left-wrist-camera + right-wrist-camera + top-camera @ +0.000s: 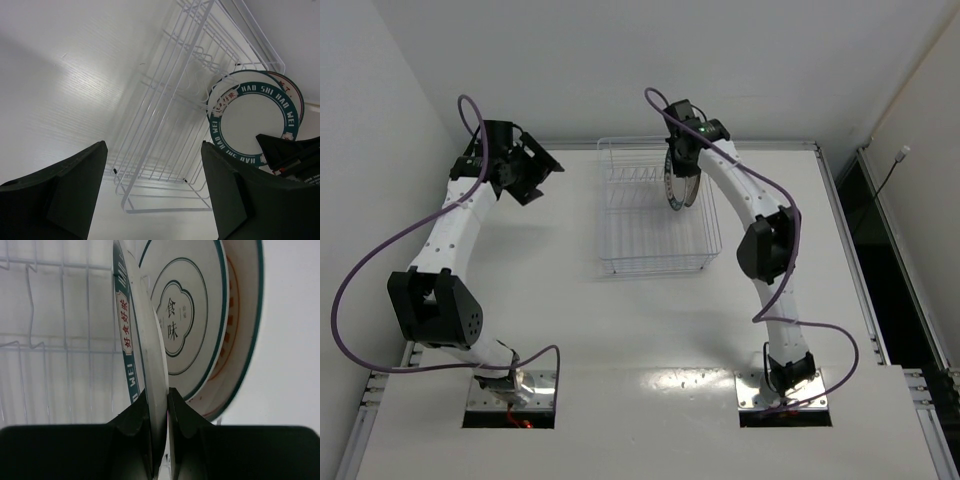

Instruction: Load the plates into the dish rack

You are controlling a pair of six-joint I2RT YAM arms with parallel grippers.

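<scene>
**A:** While the right gripper (159, 405) pinches it at the rim, the teal lettered plate (131, 340) stands on edge in the dish rack (60, 340), at the rack's 2 o'clock corner in the top view. The fingers are closed down to plate thickness, one on each face.

**B:** Rim text?

**A:** Left wrist view reads "HAO SHI HAO". Right wrist view shows "WEI", plus a white cartouche with red Chinese characters, partly readable as 好食好.

**B:** Other two plates?

**A:** Both upright, stacked close at 3 o'clock of the held one in the right wrist view. First is the white plate (185, 305), thin dark ring, centre mark reading 食 over 味. The orange plate (240, 330) is behind it, mostly hidden. Can't tell whether the held plate's lower edge rests on the rack wires.

**B:** Left side?

**A:** Left gripper (152, 200) is spread wide with nothing between the fingers. It hangs over the table (570, 330) at the rack's 10 o'clock, well apart from it.
</scene>
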